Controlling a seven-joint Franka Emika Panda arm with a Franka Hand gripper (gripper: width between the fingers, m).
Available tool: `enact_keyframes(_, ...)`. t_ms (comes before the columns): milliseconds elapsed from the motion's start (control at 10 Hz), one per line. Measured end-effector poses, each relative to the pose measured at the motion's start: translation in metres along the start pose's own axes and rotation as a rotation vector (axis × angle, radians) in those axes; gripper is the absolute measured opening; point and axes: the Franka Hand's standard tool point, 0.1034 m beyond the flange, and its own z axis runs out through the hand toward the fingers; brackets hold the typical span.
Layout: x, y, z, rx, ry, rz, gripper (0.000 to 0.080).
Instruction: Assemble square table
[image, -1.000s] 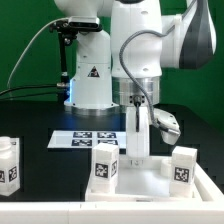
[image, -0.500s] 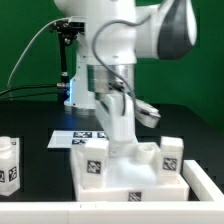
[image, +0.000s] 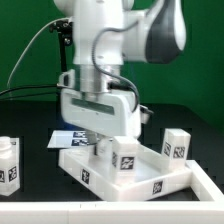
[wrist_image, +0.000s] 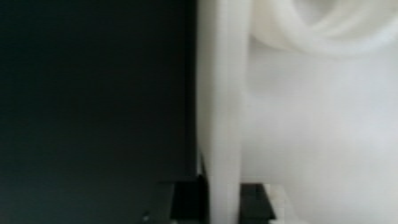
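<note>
- The square table (image: 110, 184) lies low in the exterior view, from the middle toward the exterior view's right. It is a white slab with a raised rim, and it sits turned so that one corner points toward the camera.
- Small black-and-white tags show on the slab's two outer walls that face the camera.
- Two short white legs stand upright on the slab, each with a square tag. The near leg (image: 126, 158) is at the corner nearest the camera, and the far leg (image: 177, 143) is at the corner toward the exterior view's right.
- In the wrist view the square table (wrist_image: 311, 130) fills one side as a pale surface. Its thin rim (wrist_image: 221, 100) runs straight away from the camera, and a round socket (wrist_image: 338, 30) is blurred at the far end.
- The gripper (wrist_image: 219, 196) is closed on that rim: the two dark fingertips (wrist_image: 180, 197) sit tight on either side of the white wall.
- In the exterior view the fingers show below the robot arm (image: 100, 108), which bends low over the slab's side toward the exterior view's left.
- A loose leg (image: 8, 165) stands upright at the exterior view's far left edge, well apart from the slab.
- The marker board (image: 66, 139) lies flat behind the slab, partly covered by the arm.
- Everything rests on the black tabletop (image: 30, 128), which also shows as the dark area beside the rim in the wrist view.
</note>
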Motion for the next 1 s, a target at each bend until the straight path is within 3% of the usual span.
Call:
enact_keyframes(100, 0.008, 0.006, -0.001, 0.003, 0.004, -0.149, 0.0054)
enact_keyframes(500, 0.012, 0.008, 0.002, -0.016, -0.002, -0.473, 0.0054)
enact_keyframes(700, 0.034, -0.002, -0.004, -0.022, 0.000, -0.779, 0.0054)
enact_keyframes(1000, 0.034, -0.001, -0.003, -0.039, -0.019, -0.979, 0.0054)
